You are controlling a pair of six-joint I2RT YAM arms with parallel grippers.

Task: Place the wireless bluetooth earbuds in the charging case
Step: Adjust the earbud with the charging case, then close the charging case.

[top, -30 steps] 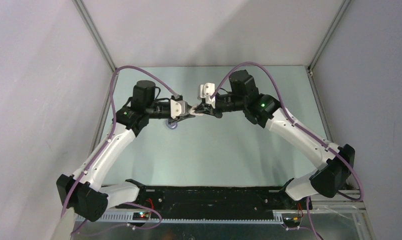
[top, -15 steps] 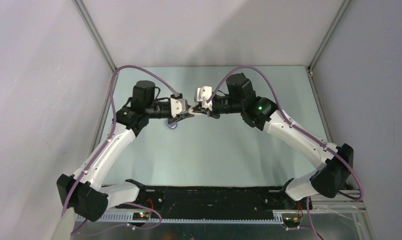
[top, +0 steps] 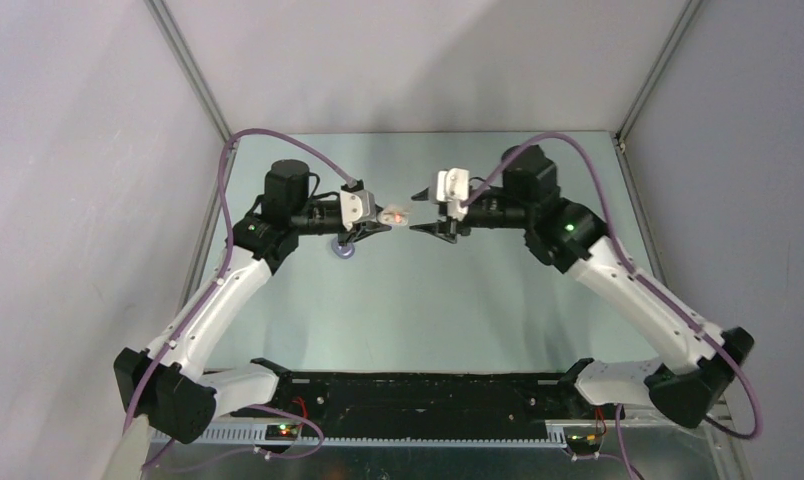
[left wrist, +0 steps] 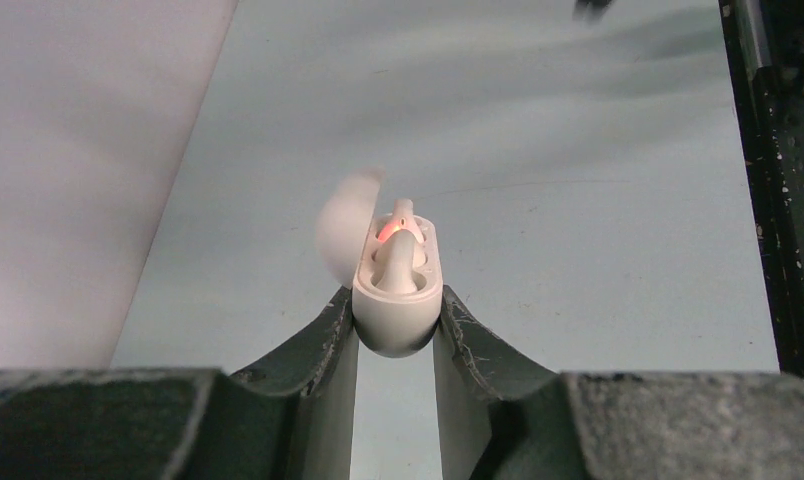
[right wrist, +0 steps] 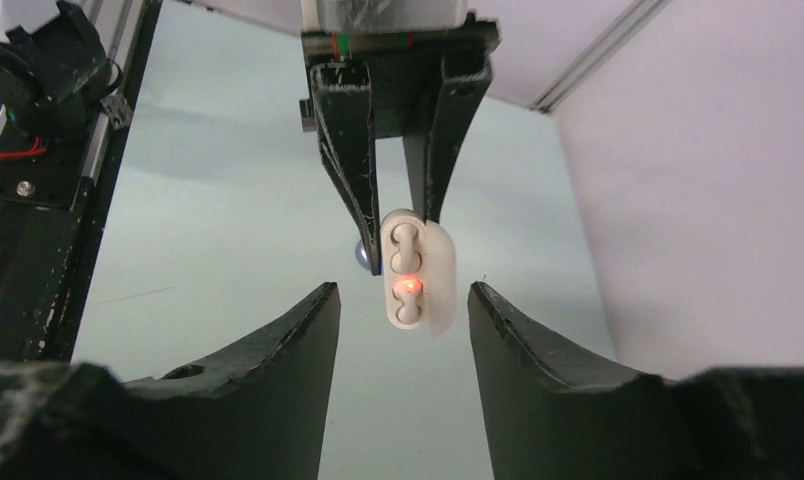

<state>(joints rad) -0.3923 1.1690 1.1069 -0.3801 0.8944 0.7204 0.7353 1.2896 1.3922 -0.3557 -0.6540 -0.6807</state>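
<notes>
My left gripper (top: 382,216) is shut on the charging case (top: 397,216) and holds it in the air above the table. The case (right wrist: 406,300) is a small white oval. Its lid (left wrist: 342,226) is swung open to one side and a red light glows inside. The wireless bluetooth earbuds sit in its wells, one (right wrist: 405,238) above the light and one (right wrist: 406,315) below it. My right gripper (top: 418,211) is open and empty, a short way right of the case and facing it. In the left wrist view the dark fingers (left wrist: 330,335) clamp the case's rounded base (left wrist: 396,322).
A round lilac-grey disc (top: 343,251) lies on the table under the left gripper, and shows again as a dark round piece (right wrist: 361,257) behind the case. The black base rail (top: 418,388) runs along the near edge. Grey walls stand on three sides.
The right gripper was shut at the case. It has opened and drawn back to the right, leaving a gap. The left arm and the case have stayed put.
</notes>
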